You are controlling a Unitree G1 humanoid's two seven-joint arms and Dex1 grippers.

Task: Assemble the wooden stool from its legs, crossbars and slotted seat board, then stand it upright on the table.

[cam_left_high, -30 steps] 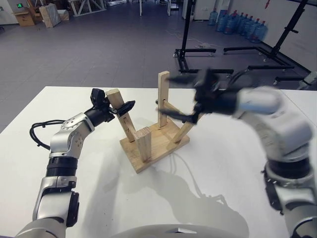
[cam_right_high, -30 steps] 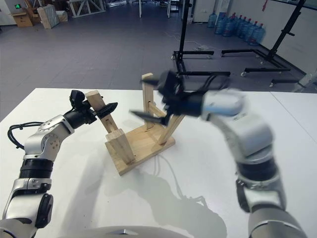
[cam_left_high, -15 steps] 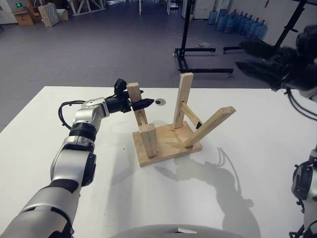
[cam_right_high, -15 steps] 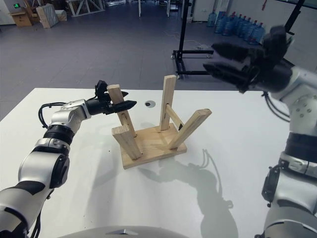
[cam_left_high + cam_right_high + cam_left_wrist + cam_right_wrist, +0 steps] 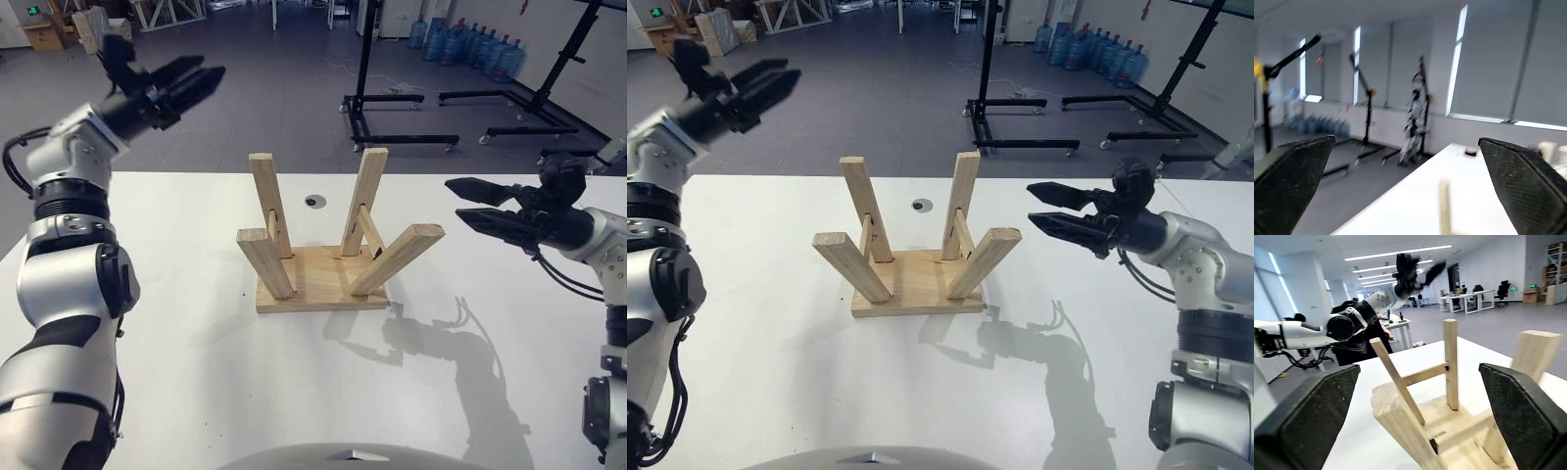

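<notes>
The wooden stool (image 5: 318,264) lies upside down in the middle of the white table (image 5: 176,392). Its seat board (image 5: 318,292) rests flat and its several legs point up, splayed outward, with crossbars (image 5: 370,230) between them. My left gripper (image 5: 210,67) hangs open and empty in the air, high and far to the stool's left. To the right of the stool my right gripper (image 5: 454,200) is open at about leg height, pointing at the stool with a clear gap to it. In the right wrist view the stool (image 5: 1449,382) stands between the wide-spread fingers (image 5: 1312,416).
A small round disc or hole (image 5: 313,202) marks the table behind the stool. Black metal racks (image 5: 392,98) and blue water bottles (image 5: 470,44) stand on the floor beyond the table's far edge. Bare table surrounds the stool.
My left gripper has let go of the back-left leg and swung up and away to the left. The right gripper has moved across at about the same height. The stool now sits squarer to me.
</notes>
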